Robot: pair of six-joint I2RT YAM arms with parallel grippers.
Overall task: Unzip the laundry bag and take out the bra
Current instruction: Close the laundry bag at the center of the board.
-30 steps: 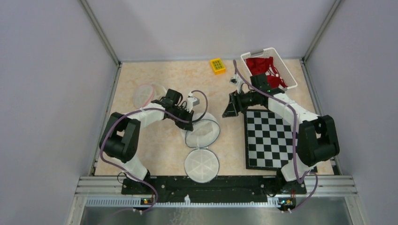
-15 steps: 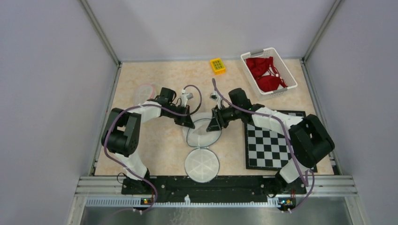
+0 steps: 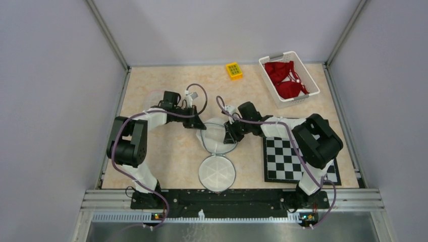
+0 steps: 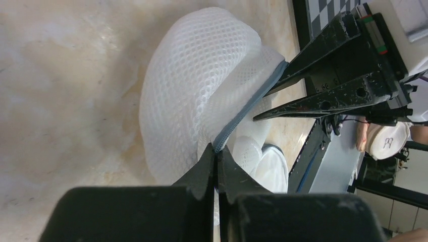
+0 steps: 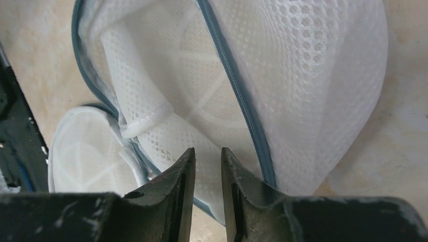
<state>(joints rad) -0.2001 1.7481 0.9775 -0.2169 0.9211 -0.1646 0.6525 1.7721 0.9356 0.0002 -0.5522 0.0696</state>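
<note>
The white mesh laundry bag (image 3: pixel 218 137) lies mid-table with its grey zip rim (image 4: pixel 251 103) parted. My left gripper (image 3: pixel 198 123) is shut on that rim at the bag's far left side, and the pinch shows in the left wrist view (image 4: pixel 217 153). My right gripper (image 3: pixel 229 135) is at the bag's right edge with its jaws a narrow gap apart, over the bag's opening (image 5: pixel 207 154). It also shows in the left wrist view (image 4: pixel 270 92), one fingertip touching the rim. A white padded mesh fold (image 5: pixel 136 103) lies inside the bag; I cannot tell if it is a bra.
A white basket (image 3: pixel 306 72) with red bras (image 3: pixel 283 76) stands at the back right. A yellow block (image 3: pixel 233 70) lies at the back. A checkerboard mat (image 3: pixel 290 160) lies at the right. A round white mesh disc (image 3: pixel 217 172) lies in front of the bag.
My right arm swung from near the basket leftwards to the bag's right edge. My left gripper pulled the rim slightly up and back, and the bag stayed about where it was.
</note>
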